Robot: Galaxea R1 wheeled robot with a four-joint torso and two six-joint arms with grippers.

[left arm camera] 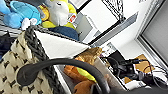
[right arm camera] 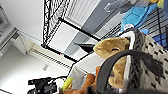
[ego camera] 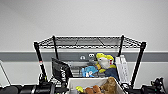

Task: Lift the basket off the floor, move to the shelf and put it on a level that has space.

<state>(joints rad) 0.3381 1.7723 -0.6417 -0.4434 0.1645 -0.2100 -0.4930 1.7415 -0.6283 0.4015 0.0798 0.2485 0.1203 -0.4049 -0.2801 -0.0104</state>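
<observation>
Against a pale wall with a grey band: the shelf [ego camera: 90, 45], black wire, thin posts, its top level [ego camera: 87, 41] a bare grid. Tier below: a yellow-and-white plush [ego camera: 103, 62], a blue plush [ego camera: 89, 70], white boxes [ego camera: 121, 67], a dark angled panel [ego camera: 60, 70] hard to identify. The basket [ego camera: 93, 83] sits low in front of the rack, cut off by the head view's lower edge, so what supports it stays hidden; white lining, brown plush toys [ego camera: 106, 86] inside. Left wrist view adds the cream chunky weave [left arm camera: 15, 65], dark braided rim and a dark loop handle [left arm camera: 57, 66]. Right wrist view adds the opposite handle [right arm camera: 125, 61]. Left gripper and right gripper: both are nearly closed
</observation>
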